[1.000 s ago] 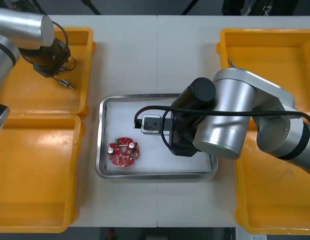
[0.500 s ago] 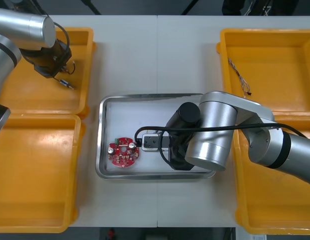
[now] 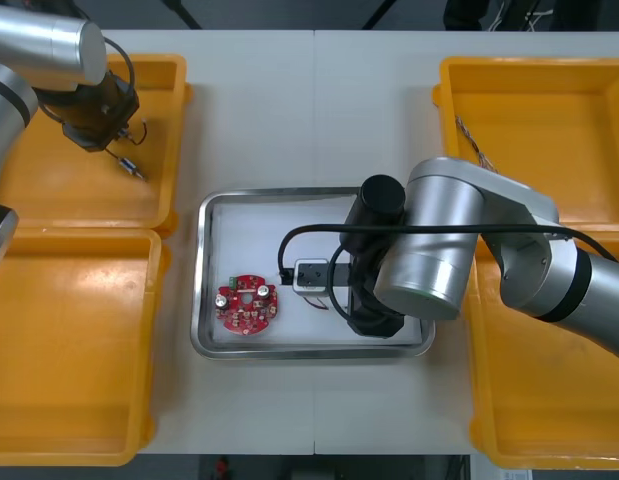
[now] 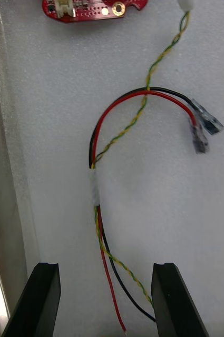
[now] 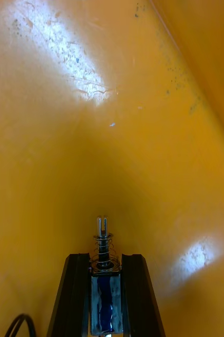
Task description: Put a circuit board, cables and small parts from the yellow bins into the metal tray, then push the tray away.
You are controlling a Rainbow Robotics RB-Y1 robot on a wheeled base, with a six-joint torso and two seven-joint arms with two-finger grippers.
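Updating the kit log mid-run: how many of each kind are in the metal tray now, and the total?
Circuit board: 1
Cable bundle (red, black, twisted yellow-green strands, one white sleeve): 1, below the open right gripper
Small metal part: 0 seen in the metal tray; 1 shut in the left gripper over a left yellow bin
Total in tray: 2
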